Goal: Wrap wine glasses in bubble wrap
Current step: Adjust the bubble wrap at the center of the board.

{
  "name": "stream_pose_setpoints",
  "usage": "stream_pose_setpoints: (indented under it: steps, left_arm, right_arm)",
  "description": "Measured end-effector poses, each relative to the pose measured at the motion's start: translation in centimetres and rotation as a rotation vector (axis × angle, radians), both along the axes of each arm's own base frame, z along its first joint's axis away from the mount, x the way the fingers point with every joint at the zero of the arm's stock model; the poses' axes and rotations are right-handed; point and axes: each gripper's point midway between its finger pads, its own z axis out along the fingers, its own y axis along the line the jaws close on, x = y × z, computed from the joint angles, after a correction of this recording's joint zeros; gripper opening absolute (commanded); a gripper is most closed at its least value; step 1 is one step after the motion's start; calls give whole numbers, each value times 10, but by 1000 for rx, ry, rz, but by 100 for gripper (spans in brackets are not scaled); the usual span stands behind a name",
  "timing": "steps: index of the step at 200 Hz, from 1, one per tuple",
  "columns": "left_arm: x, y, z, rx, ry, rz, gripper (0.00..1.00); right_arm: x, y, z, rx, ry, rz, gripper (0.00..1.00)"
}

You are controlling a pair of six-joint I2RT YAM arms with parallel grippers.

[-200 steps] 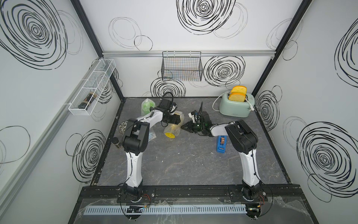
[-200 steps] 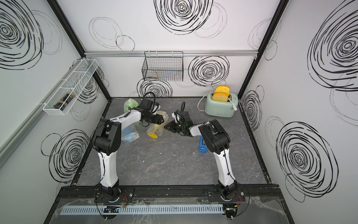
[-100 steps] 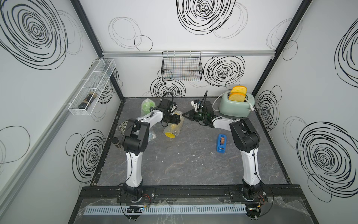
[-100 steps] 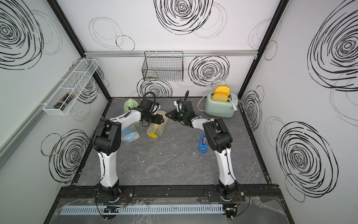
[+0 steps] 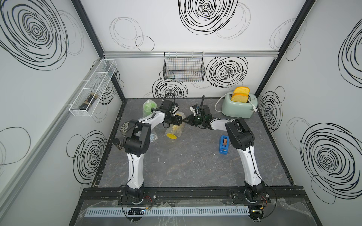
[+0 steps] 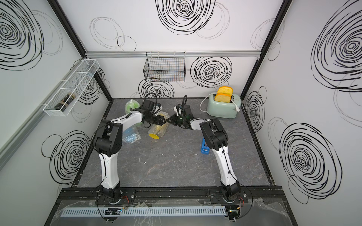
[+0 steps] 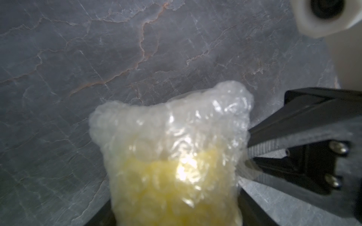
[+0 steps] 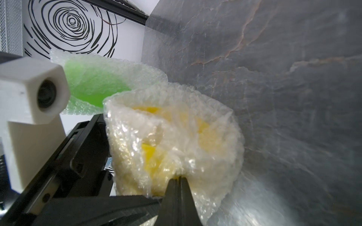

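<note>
Right gripper [image 8: 177, 179] is now pinched shut on the bubble wrap [image 8: 176, 140], slightly higher in frame; left gripper [image 5: 181, 122] still hugs the yellow goblet [image 5: 171, 135].

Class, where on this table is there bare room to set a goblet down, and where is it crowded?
Bare: the table in front, between arm bases, tape dispenser and yellow goblet. Crowded: back left, where left gripper and right gripper meet on its bubble wrap, beside the green goblet.
</note>
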Motion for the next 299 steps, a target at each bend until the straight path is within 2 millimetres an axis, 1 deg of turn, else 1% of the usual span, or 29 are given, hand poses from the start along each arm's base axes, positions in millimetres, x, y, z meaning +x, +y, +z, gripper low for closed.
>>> stream_pose_setpoints:
  steps: [50,61,74,85,99,130,152,169,180,191,213,269,290,299]
  left_arm:
    - [0,0,1,-4,-6,-2,61]
    - [-1,0,1,-6,-8,-2,60]
    - [-1,-1,2,-8,-12,-3,60]
    - [-2,0,2,-8,-13,-3,60]
    - [-3,0,2,-10,-13,-4,60]
    - [-5,0,2,-10,-11,-4,60]
    - [-5,0,3,-10,-12,-4,60]
    - [-5,0,2,-10,-12,-5,60]
    - [-5,0,2,-10,-12,-5,60]
    - [-6,0,2,-10,-9,-5,59]
    - [-7,1,2,-5,-6,-6,59]
    - [-7,2,2,-3,-6,-4,59]
    - [-7,1,2,-3,-5,-6,59]
    - [-7,1,2,-5,-5,-7,59]
  right_arm:
    - [-2,-2,-2,-11,5,4,7]
    - [-8,-5,-4,-21,14,7,8]
    - [-17,-14,-6,-38,38,3,8]
    - [-25,-20,-4,-46,50,2,8]
    - [-30,-26,4,-49,50,-2,8]
    - [-24,-26,32,-22,0,-5,7]
    - [-18,-17,43,-7,-26,5,7]
    - [-14,-5,48,7,-43,26,7]
    - [-12,4,47,11,-47,39,7]
    - [-11,12,41,10,-44,51,7]
    - [-7,16,28,4,-27,59,7]
    - [-8,14,23,14,-20,70,7]
    - [-11,7,17,11,-13,62,7]
    - [-13,1,12,0,4,52,7]
